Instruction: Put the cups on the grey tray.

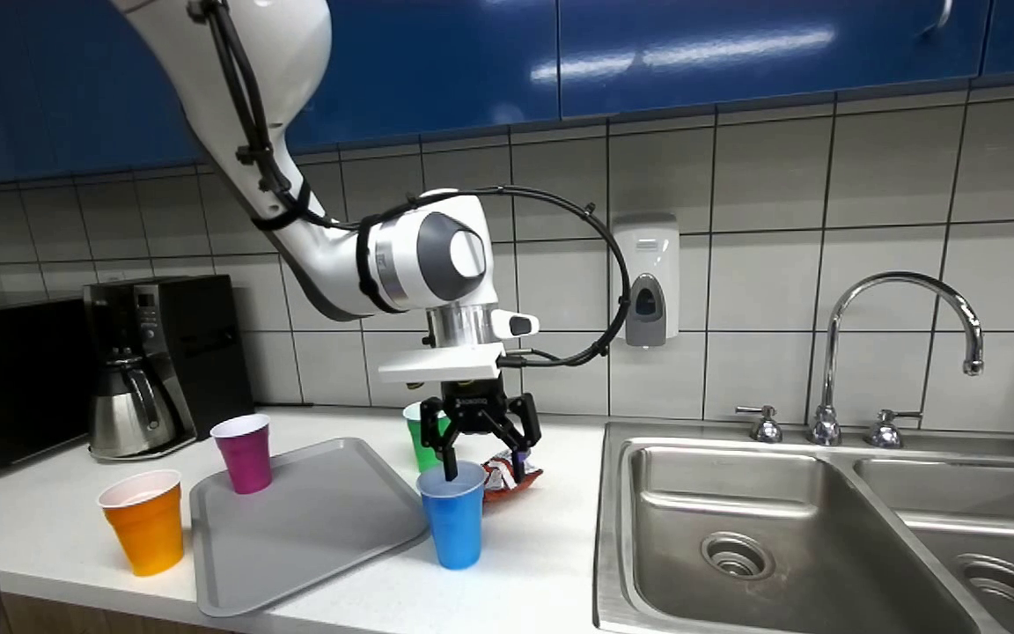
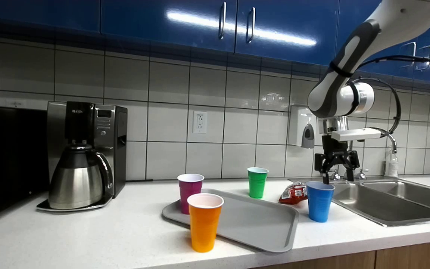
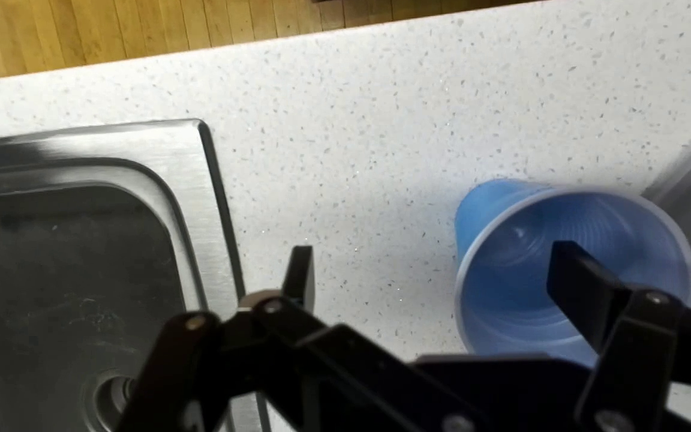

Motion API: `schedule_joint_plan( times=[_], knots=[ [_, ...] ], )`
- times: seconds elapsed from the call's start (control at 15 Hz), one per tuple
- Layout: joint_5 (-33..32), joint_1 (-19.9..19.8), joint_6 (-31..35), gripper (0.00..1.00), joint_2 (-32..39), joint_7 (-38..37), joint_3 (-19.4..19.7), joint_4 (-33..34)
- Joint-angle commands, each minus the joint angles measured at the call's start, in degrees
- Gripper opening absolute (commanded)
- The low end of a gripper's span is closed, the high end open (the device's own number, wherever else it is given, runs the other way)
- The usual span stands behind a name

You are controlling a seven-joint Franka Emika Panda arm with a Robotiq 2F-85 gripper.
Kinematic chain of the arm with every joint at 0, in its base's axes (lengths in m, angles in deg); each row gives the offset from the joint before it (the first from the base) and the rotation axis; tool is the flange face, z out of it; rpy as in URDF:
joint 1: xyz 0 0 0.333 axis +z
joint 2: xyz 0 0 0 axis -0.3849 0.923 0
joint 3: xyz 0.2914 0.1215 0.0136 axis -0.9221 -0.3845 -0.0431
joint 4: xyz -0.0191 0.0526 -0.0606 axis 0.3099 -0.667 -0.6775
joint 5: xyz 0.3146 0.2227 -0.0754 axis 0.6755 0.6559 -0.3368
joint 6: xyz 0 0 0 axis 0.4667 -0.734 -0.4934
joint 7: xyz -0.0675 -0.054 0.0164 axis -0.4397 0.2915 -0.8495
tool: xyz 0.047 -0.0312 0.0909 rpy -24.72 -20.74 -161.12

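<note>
On the counter, the orange cup, blue cup and green cup are left to be moved, so approx. 1/4 of the task is judged done. The sink, w/ two basins, is prob. not needed. By the tray only the purple cup is borne, upright nr. an edge; room for the rest is judged OK. The pot is topped in black, so its contents can't be seen. The gripper is spread wide w/ nothing held: in the wrist view one finger is placed over or in the blue cup's mouth, the other outside it on the sink side. Whether the tip is below the rim can't be told; a pinch on that side is prob. meant next. The orange cup is stood just beside the tray, on the side away from the sink; pale inner wall shown, bottom hidden. The blue cup is stood just beside the tray; much of its inside is seen & no contents are made out, tho' part is blocked. For the purple cup and green cup, the latter just behind the tray, contents can't be told. The packet, red & white, is laid nr. the blue cup; its contents are hidden.
</note>
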Motion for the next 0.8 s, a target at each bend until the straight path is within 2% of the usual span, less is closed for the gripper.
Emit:
schedule_joint_plan(
  times=[0.0, 0.53, 0.6, 0.73],
  knots=[
    [0.7, 0.3, 0.4, 1.0, 3.3, -1.7, -0.6, 2.8],
    [0.5, 0.6, 0.6, 1.0, 7.2, -2.6, -0.5, 4.6],
    [0.6, 0.6, 0.8, 0.75, 7.2, -2.4, -0.5, 4.6],
    [0.3, 0.6, 0.8, 0.66, 7.2, -2.4, -0.5, 4.5]
  ],
)
